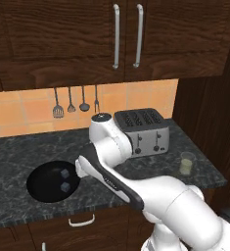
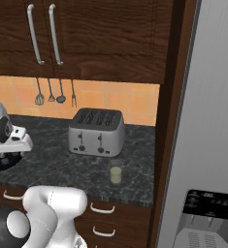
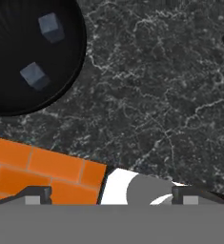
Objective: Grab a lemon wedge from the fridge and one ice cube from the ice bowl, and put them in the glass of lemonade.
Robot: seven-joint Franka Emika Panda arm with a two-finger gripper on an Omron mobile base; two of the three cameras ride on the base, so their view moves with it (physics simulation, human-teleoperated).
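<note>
The ice bowl [image 1: 40, 188] is a glossy black dish at the counter's front left, holding two pale grey ice cubes [image 1: 65, 173] [image 1: 66, 187]. In the hand view the ice bowl [image 3: 18, 95] lies at the upper left with an ice cube [image 3: 51, 26] and another [image 3: 34, 75] inside. My gripper [image 3: 111, 194] is open and empty, over bare counter beside the bowl. The glass of lemonade [image 1: 186, 163] [image 2: 115, 174] stands near the counter's right front edge. The grey fridge [image 2: 207, 121] rises at the right. The lemon wedge is out of view.
A steel toaster [image 1: 142, 131] [image 2: 97, 131] sits at the back of the dark stone counter [image 1: 9, 152], behind the glass. Utensils [image 1: 70, 103] hang on the orange tile wall. Dark wooden cabinets [image 1: 62, 44] hang overhead. My folded arm [image 1: 111, 166] spans the counter's middle.
</note>
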